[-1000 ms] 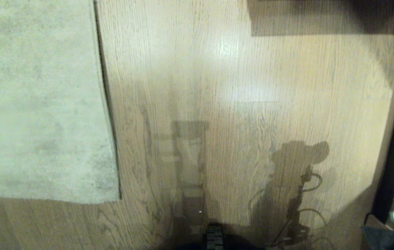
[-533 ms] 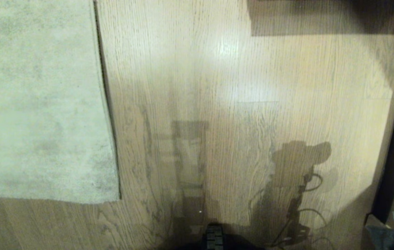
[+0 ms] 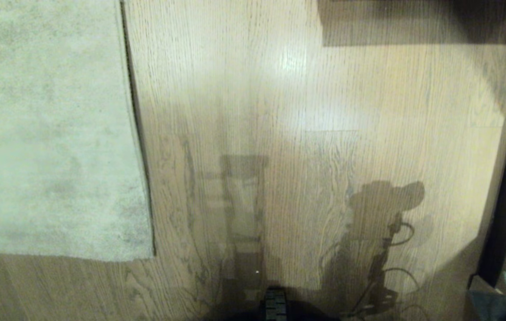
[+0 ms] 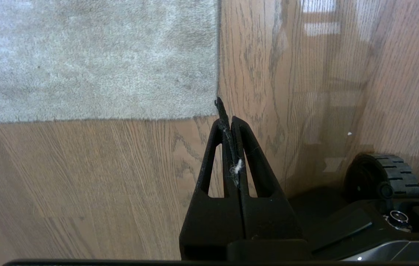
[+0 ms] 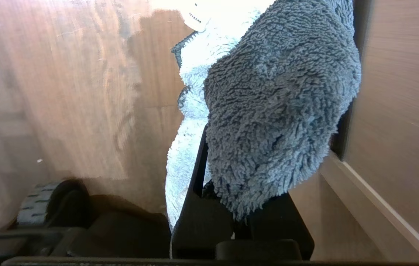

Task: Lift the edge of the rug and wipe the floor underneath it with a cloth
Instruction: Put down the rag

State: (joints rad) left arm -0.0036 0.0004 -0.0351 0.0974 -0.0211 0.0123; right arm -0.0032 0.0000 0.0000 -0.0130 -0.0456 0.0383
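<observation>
A: Two grippers are showing, each only in its own wrist view. The left gripper [image 4: 227,118] is hanging above the floor [image 4: 83,177] with its fingers pressed together, holding nothing, a bit of white fluff sticking between them. Its tips are pointing at the corner of the rug.

B: Where is the rug edge [image 3: 139,147] lying?

A: Flat on the glossy wood planks, running along the left side of the head view down to a corner [image 3: 148,254] near the robot's base. The rug's pale pile is looking mottled with darker patches.

B: And the cloth [image 5: 272,111]?

A: The right gripper [image 5: 231,207] is pinching it. The fluffy dark grey part is draping over the fingers and hiding the tips, with a pale blue-white part hanging beside it. In the head view the cloth is peeking in at the lower right corner, well apart from the rug. A black wheel [image 4: 390,177] of the base is sitting just beside the left gripper.
</observation>
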